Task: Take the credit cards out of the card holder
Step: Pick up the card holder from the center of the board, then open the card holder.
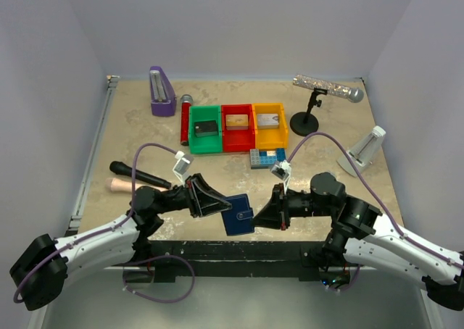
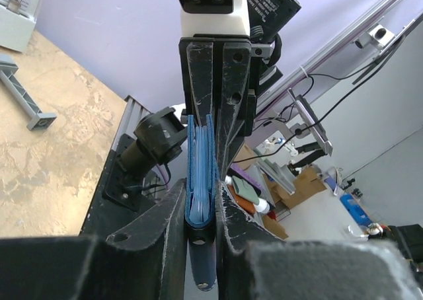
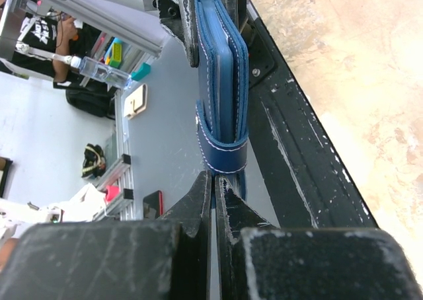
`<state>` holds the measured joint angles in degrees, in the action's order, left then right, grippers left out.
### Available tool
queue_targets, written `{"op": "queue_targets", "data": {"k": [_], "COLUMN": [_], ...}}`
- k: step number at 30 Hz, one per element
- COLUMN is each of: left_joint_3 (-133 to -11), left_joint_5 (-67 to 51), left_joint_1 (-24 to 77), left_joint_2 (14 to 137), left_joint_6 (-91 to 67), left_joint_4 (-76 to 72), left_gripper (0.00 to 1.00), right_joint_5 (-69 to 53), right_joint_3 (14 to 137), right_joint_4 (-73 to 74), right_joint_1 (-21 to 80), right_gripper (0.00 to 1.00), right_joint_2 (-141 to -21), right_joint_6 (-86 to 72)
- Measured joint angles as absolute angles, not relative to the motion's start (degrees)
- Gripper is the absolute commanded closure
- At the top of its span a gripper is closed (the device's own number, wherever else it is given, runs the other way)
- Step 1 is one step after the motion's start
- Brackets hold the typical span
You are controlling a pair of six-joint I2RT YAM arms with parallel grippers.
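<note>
Two grippers meet over the near edge of the table [image 1: 145,137]. The left gripper [image 1: 217,202] is clenched on the card holder [image 1: 236,217], and the right gripper [image 1: 267,211] faces it from the other side. The top view shows only this nose-to-nose meeting, with the navy holder hanging as a closed, slightly tilted square between them. The left wrist view gives the grasp itself: both fingers [image 2: 173,214] press the holder's flat sides, it stands edge-on in the gap, and pale blue pocket edges show along its open side. The right wrist view shows the opposite edge, pale blue pockets between white-stitched navy covers and the snap tab [image 3: 222,156] wrapped across it. Here the right fingers [image 3: 198,201] are drawn together to a thin slit, with their tips at the tab's end. Whether they pinch it I cannot tell. Farther back, seen from above only, a black card [image 1: 206,128] lies in a green bin [image 1: 194,142], a gold-tan card [image 1: 237,122] in a red bin [image 1: 237,145] and a silvery grey card [image 1: 270,119] in a yellow bin [image 1: 270,142].
</note>
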<state>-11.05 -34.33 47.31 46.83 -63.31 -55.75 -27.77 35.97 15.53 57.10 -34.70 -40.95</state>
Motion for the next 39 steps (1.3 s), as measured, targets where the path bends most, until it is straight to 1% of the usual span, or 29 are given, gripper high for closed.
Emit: {"op": "queue_targets", "data": {"k": [2, 3, 4, 5, 7, 11, 16, 20, 25, 29, 31, 35, 39], "left_joint_3": [-11.1, -11.2, -11.4, -11.8, -12.7, -17.7, -29.4, -35.9, -40.4, -45.3, -47.9, -53.5, -55.8], "left_joint_5": [-34.3, -34.3, -34.5, -34.5, -34.3, -31.9, -21.3, -11.7, -2.3, 2.9, 4.5, 6.8, 7.9], "left_joint_1": [47.3, 47.3, 47.3, 47.3, 47.3, 47.4, 48.1, 49.3, 51.0, 53.9, 55.2, 57.2, 58.2], "left_joint_2": [46.7, 46.6, 46.5, 46.1, 45.3, 41.2, 38.2, 38.8, 41.5, 44.4, 45.5, 48.1, 49.5], "left_joint_6": [-63.4, -63.2, -63.2, -62.8, -62.0, -58.7, -53.0, -52.5, -55.7, -59.3, -60.6, -62.6, -63.8], "left_joint_4": [-55.0, -54.4, -53.5, -51.8, -48.5, -34.6, -10.5, 5.0, 20.4, 28.6, 31.1, 33.9, 34.8], "left_gripper": [1.0, 1.0, 1.0, 1.0, 1.0, 1.0, 1.0, 1.0, 1.0, 1.0, 1.0, 1.0, 1.0], "right_joint_5": [-27.6, -27.5, -27.2, -26.7, -25.6, -21.1, -10.8, 2.8, 20.8, 33.5, 37.0, 40.4, 41.0], "right_joint_3": [36.0, 36.0, 36.1, 36.4, 37.3, 41.7, 52.6, 61.3, 71.5, 78.1, 79.6, 80.8, 80.8], "right_joint_4": [15.9, 16.4, 16.9, 18.0, 20.2, 27.1, 37.6, 46.0, 55.9, 61.6, 62.8, 62.8, 60.2], "right_joint_1": [57.1, 57.1, 57.1, 57.1, 57.1, 57.1, 58.8, 64.7, 74.0, 79.6, 81.1, 82.3, 82.5], "right_gripper": [0.63, 0.53, 0.46, 0.4, 0.36, 0.36, 0.39, 0.39, 0.37, 0.36, 0.35, 0.37, 0.39], "right_joint_2": [-34.7, -34.8, -34.7, -34.7, -34.4, -32.6, -34.7, -41.6, -54.7, -65.3, -68.3, -71.2, -71.2], "right_joint_6": [-40.8, -40.5, -40.3, -39.7, -39.1, -37.1, -33.5, -31.4, -30.9, -32.2, -32.8, -33.4, -33.0]}}
